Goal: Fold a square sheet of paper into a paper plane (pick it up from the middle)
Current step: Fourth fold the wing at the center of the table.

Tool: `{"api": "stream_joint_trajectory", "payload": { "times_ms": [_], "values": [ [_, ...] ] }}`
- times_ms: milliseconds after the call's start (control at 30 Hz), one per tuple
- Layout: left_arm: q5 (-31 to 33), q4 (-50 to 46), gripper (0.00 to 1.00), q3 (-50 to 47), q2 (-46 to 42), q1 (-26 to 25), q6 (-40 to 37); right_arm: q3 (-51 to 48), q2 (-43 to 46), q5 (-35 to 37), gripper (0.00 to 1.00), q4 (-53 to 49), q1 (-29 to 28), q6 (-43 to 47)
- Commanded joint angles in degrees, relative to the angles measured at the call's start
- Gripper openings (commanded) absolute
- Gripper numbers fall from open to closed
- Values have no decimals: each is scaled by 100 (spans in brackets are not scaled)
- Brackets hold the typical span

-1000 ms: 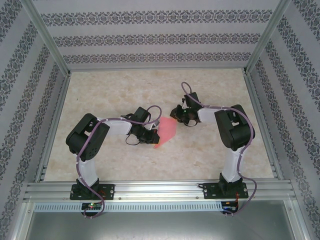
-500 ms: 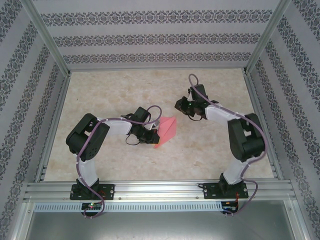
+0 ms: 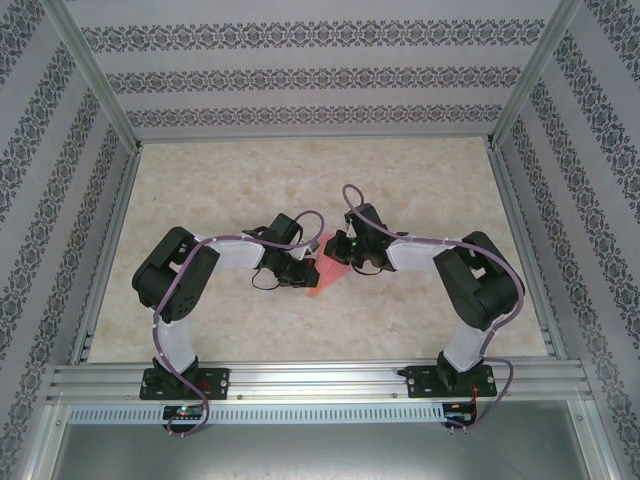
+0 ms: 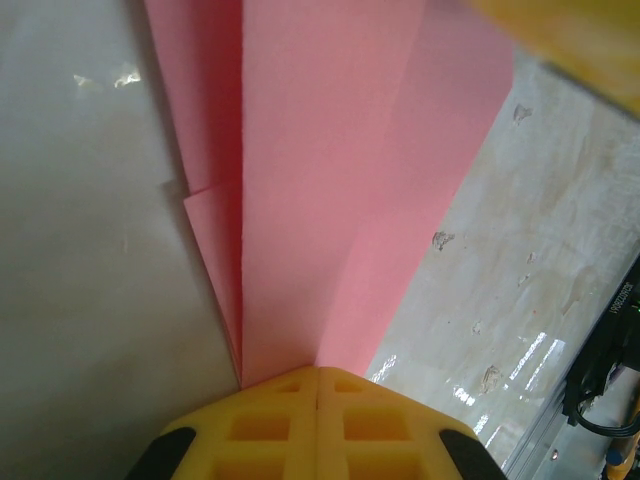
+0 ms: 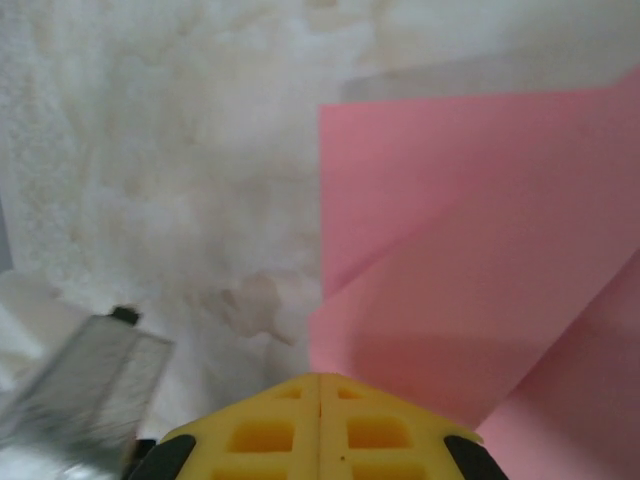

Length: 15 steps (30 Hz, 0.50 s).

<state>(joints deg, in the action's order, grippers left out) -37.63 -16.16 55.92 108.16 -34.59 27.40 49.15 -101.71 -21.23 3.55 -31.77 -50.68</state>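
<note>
Gripping the paper plane by its near end in the clamped left end effector, lying lengthwise toward the closed right end effector opposite

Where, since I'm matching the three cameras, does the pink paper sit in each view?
Top external: paper near the middle of the marbled table.
Left wrist: paper fans up the middle from the left tool.
Right wrist: paper covers the right half.
Shared landmark: that marbled table beneath it.
</note>
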Motion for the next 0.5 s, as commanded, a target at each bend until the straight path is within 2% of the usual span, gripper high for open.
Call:
{"api": "stream_joint_trajectory", "payload": {
  "times_ms": [0, 267, 467],
  "values": [
    [1046, -1007, 0, -378, 551, -147, -152, -83, -291, 57, 6, 421, 10, -117],
    [693, -1025, 1, -239, 129, -140, -32, -301, -464, 188, 6, 119, 25, 200],
    [-166, -291, 10, -32, -435, 122, 866, -445, -402, 224, 6, 82, 30, 279]
  ]
}}
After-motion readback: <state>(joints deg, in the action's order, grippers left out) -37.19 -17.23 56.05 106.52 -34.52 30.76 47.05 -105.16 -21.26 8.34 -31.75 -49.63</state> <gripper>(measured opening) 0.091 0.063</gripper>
